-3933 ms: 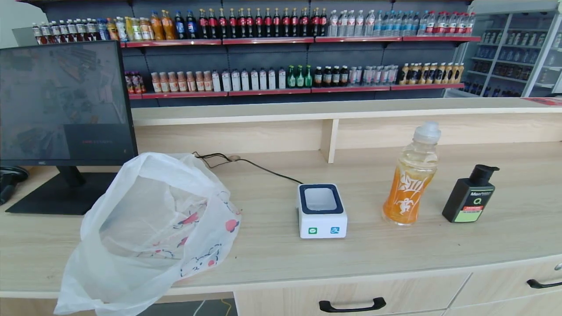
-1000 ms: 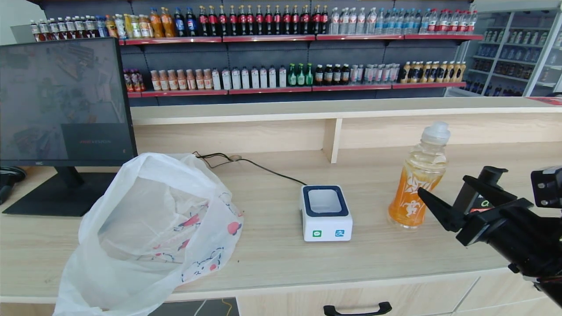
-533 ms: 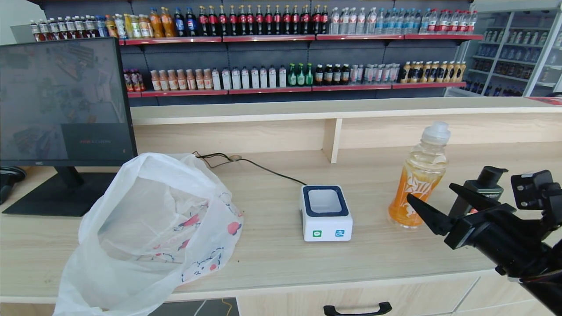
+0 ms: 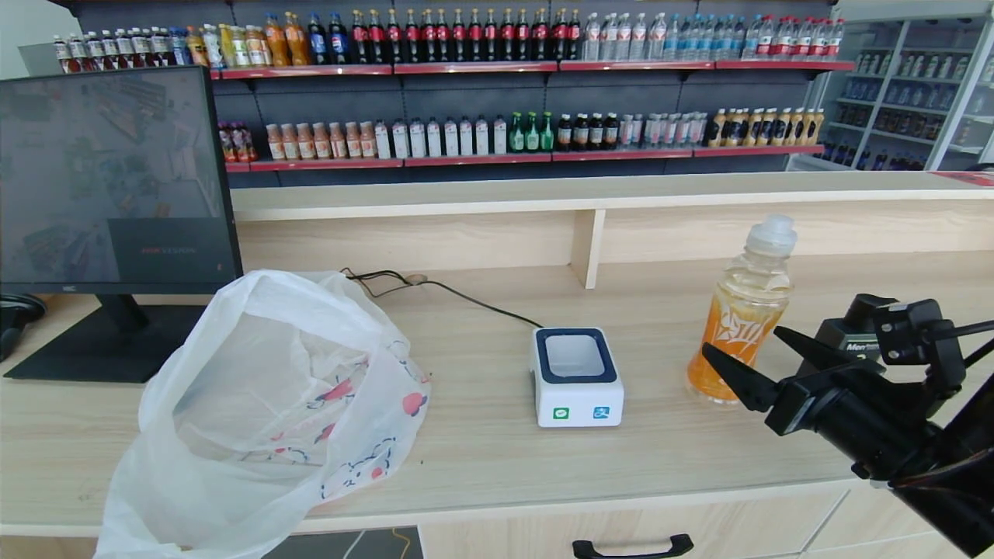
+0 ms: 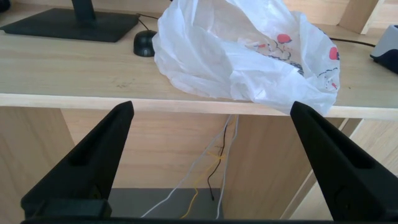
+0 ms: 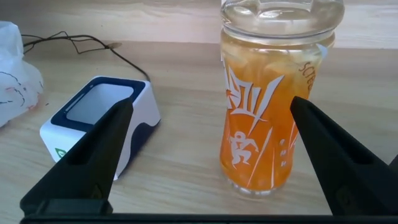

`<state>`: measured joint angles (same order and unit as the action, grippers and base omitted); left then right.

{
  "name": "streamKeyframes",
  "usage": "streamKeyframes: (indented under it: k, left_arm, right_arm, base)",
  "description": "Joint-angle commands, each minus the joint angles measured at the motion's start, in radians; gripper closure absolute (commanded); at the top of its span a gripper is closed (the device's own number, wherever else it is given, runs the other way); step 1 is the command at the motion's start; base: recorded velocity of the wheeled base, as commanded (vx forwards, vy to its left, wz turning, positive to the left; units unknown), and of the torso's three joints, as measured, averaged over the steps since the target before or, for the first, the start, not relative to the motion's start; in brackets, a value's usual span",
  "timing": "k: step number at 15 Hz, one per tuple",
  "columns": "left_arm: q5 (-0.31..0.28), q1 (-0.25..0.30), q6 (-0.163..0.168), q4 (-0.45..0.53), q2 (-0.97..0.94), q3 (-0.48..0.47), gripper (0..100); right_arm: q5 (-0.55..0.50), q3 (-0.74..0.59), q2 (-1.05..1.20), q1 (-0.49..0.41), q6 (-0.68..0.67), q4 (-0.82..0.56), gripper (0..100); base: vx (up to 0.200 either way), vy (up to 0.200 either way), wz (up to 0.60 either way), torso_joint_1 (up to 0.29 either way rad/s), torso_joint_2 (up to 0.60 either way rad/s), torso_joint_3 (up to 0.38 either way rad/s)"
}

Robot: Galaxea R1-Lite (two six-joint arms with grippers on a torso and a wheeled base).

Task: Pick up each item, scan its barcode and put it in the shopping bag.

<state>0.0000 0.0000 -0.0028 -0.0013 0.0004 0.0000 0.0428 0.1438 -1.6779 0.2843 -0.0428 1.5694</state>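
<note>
While its fingers [image 4: 738, 380] gape, right gripper [image 4: 742, 340] faces bottle [image 4: 747, 307]

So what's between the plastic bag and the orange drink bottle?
The white scanner box with the dark blue rim stands on the counter between the shopping bag and the orange bottle, touching neither. The head view shows it.

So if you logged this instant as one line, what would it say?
right end effector: open, facing orange bottle | orange bottle: upright on counter, ungripped | shopping bag: open, left of scanner
</note>
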Motion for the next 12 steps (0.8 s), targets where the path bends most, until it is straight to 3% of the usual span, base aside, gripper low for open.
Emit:
streamKeyframes:
  k: [1, 12]
  left_arm:
    - [0.0, 0.0, 0.0, 0.0, 0.0, 0.0, 0]
    - [0.0, 0.0, 0.0, 0.0, 0.0, 0.0, 0]
  right_arm:
    - [0.0, 0.01, -0.028, 0.004, 0.0, 0.001, 0]
    - [-0.073, 0.115, -0.149, -0.04, -0.014, 0.001, 0]
  base:
    - [0.0, 0.0, 0.0, 0.0, 0.0, 0.0]
    - [0.0, 0.0, 0.0, 0.0, 0.0, 0.0]
